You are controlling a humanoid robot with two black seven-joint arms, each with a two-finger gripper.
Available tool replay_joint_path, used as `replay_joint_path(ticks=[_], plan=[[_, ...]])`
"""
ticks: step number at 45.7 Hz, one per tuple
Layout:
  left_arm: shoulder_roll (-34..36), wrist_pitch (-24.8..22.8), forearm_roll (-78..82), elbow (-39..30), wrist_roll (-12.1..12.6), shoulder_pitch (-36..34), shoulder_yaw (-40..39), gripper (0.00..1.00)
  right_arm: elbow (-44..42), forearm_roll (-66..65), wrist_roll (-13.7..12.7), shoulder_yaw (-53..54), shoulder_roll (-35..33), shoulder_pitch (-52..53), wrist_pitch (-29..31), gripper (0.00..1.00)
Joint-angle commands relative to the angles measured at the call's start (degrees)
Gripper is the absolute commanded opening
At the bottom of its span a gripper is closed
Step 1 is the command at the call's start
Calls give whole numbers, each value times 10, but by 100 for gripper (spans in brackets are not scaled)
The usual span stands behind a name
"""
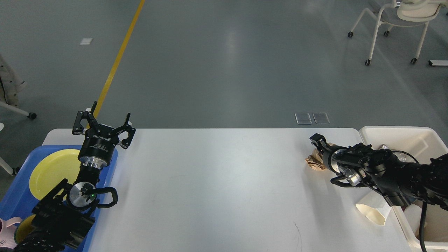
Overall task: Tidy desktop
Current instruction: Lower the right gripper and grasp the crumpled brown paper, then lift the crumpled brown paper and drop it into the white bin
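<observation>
The white desktop (224, 182) spans the lower half of the head view. Near its far right edge lies a crumpled brown paper ball (312, 162). My right gripper (317, 148) has come down low onto it and hides most of it. Only one black finger (316, 139) shows, above the ball, so I cannot tell how the jaws stand. A white paper cup (372, 211) lies on its side near the right edge, partly under my right arm. My left gripper (104, 120) stands open and empty over the table's far left corner.
A blue tray (17, 196) at the left holds a yellow plate (52, 171) and a pink mug (8, 227). A cream bin (399, 134) with rubbish stands off the right edge. A wheeled chair (395, 21) stands on the floor at the far right.
</observation>
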Motion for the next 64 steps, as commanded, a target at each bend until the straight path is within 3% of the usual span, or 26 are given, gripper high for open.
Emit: replay_joint_path(ticks=[1, 5, 9, 32, 44, 53, 64], plan=[[0, 0, 0, 0, 0, 0, 0, 97, -8, 0, 0, 16, 5, -11, 0, 42], [0, 0, 0, 0, 1, 0, 0, 97, -7, 0, -1, 17, 5, -12, 0, 14], [1, 0, 0, 0, 1, 0, 0, 97, -7, 0, -1, 17, 5, -12, 0, 0], [1, 0, 0, 0, 0, 0, 0, 97, 3, -7, -2, 15, 5, -5, -14, 0], [0, 0, 0, 0, 0, 0, 0, 97, 54, -20, -2, 7, -19, 21, -14, 0], [1, 0, 0, 0, 0, 0, 0, 97, 170, -79, -2, -79, -81, 116, -6, 0], [1, 0, 0, 0, 0, 0, 0, 97, 394, -156, 6, -257, -147, 370, 51, 0]])
